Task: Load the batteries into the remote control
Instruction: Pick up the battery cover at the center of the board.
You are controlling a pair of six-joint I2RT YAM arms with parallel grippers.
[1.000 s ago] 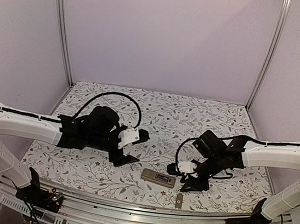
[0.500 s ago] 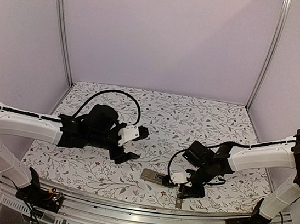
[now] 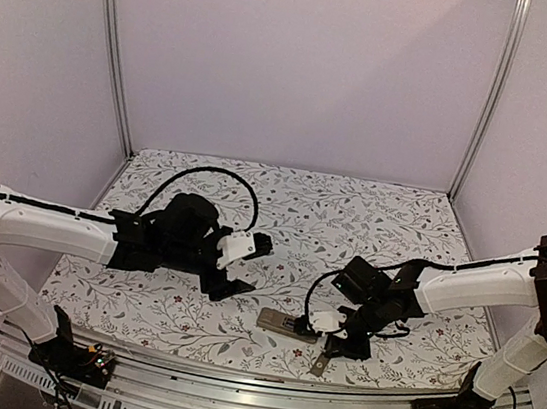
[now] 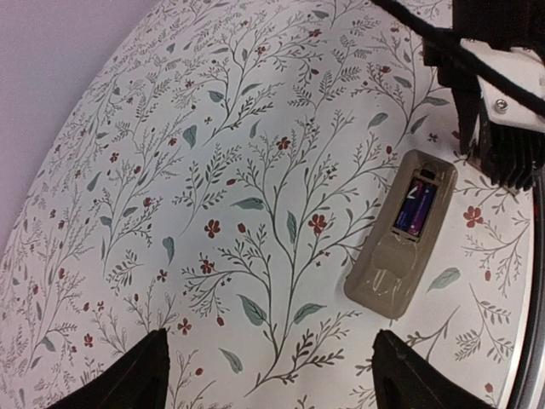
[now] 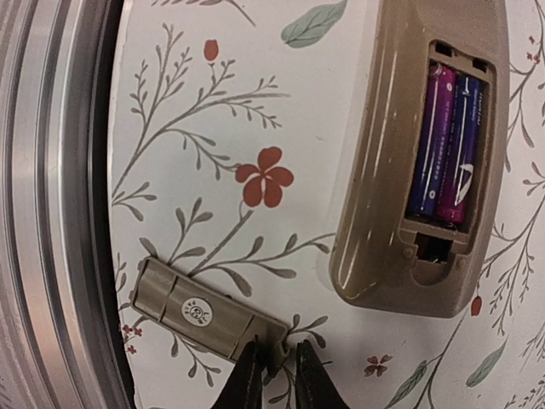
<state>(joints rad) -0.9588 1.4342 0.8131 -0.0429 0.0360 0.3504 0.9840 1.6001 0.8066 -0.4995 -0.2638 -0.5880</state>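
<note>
- Change over the last second, top view: the right gripper point(image 3: 328, 350) has dropped toward the lower edge of the frame and its fingers have drawn together. The small flat grey-beige rectangular cover piece point(image 3: 318, 365), upright in the frame before, now lies slanted.
- The left gripper point(image 3: 229, 287) has barely shifted. In its wrist view the gripper point(image 4: 268, 379) is released, its fingertips point(image 4: 145, 375) wide apart over bare floral-printed white tablecloth point(image 4: 213, 153).
- The slim grey-beige plastic remote control point(image 3: 283, 324) lies back-up at lower centre of the top view, just left of the right gripper. Its long axis runs roughly left to right, with the open bay at the right end.
- In the left wrist view the remote control point(image 4: 387, 273) runs from upper right to lower left, bay uppermost.
- Two dark purple-blue cylindrical batteries point(image 5: 447, 141) lie side by side in the bay, parallel to the long axis of the remote control point(image 5: 375, 170); they also show in the left wrist view point(image 4: 415, 207).
- The right gripper point(image 5: 277, 375) is still part open at the lower right end of the cover piece point(image 5: 204, 311).
- Markings: the cover piece carries a round embossed mark and one battery a white print; neither is legible.
</note>
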